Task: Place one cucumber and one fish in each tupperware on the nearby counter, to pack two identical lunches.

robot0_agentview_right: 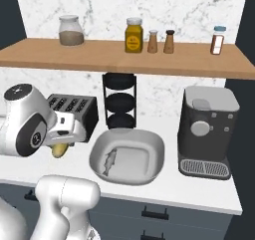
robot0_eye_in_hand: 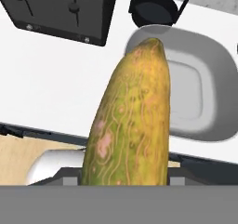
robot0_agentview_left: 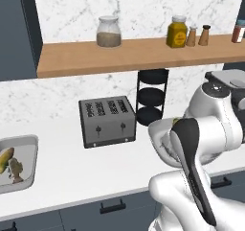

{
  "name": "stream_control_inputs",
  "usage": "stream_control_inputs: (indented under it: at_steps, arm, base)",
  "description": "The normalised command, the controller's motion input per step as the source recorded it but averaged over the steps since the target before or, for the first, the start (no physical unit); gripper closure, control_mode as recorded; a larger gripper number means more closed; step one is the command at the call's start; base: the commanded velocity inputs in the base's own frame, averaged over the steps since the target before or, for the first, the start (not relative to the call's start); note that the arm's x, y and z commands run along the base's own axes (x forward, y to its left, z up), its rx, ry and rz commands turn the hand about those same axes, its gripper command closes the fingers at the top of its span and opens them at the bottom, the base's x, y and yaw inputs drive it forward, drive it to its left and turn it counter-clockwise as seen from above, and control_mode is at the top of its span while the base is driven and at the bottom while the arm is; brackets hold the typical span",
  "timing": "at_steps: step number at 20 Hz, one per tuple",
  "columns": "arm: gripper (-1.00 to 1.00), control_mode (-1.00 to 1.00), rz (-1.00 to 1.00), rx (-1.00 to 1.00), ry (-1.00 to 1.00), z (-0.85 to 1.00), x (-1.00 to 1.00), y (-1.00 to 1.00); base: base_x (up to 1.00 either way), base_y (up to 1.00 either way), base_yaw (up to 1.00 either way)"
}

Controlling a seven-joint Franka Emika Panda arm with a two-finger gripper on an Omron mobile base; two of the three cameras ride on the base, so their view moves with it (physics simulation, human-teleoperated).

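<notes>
The tool (robot0_eye_in_hand: 124,183) has a cucumber (robot0_eye_in_hand: 130,121) clamped between its jaws, half closed on the butt end, and the cucumber's long axis runs straight out ahead of the hand. Follow that line in the hand view and it points at the far left corner of the wide tupperware (robot0_eye_in_hand: 211,74), with the black round rack (robot0_eye_in_hand: 155,9) just beyond and the toaster (robot0_eye_in_hand: 60,9) off to the upper left.

From the right base view, the held cucumber (robot0_agentview_right: 60,149) peeks out yellow under the wrist, above the white surface (robot0_agentview_right: 199,186), just to the left of that basin-like tupperware (robot0_agentview_right: 154,152). One fish (robot0_agentview_right: 110,160) already lies inside it, along the left half of the floor, lengthwise front to back. So the target lies ahead and to the arm's right, near but not yet under the load.

My read: the carry needs a short push toward the basin's open right half, so the cucumber lands beside the fish, not across it.

In the left base view, the other tupperware (robot0_agentview_left: 29,144) sits far left on the surface, and it looks to hold a cucumber piece (robot0_agentview_left: 5,159) and a fish (robot0_agentview_left: 16,170).
</notes>
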Motion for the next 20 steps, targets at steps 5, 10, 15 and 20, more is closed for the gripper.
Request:
stream_control_inputs:
  at_steps: [5,10,15,20]
  arm:
    - [1.00,-1.00,0.00,0.00,0.00,-0.12,0.69,-0.71]
    - [1.00,-1.00,-0.01,0.11,0.04,-0.26,0.97,-0.93]
    - [1.00,-1.00,-0.04,0.04,0.15,-0.77,1.00,-0.81]
    - [1.00,-1.00,-0.01,-0.07,0.25,-0.94,0.82,-0.10]
  base:
    - [0.00,0.00,0.00]
    - [0.00,0.00,0.00]
    - [0.00,0.00,0.00]
    - [0.00,0.00,0.00]
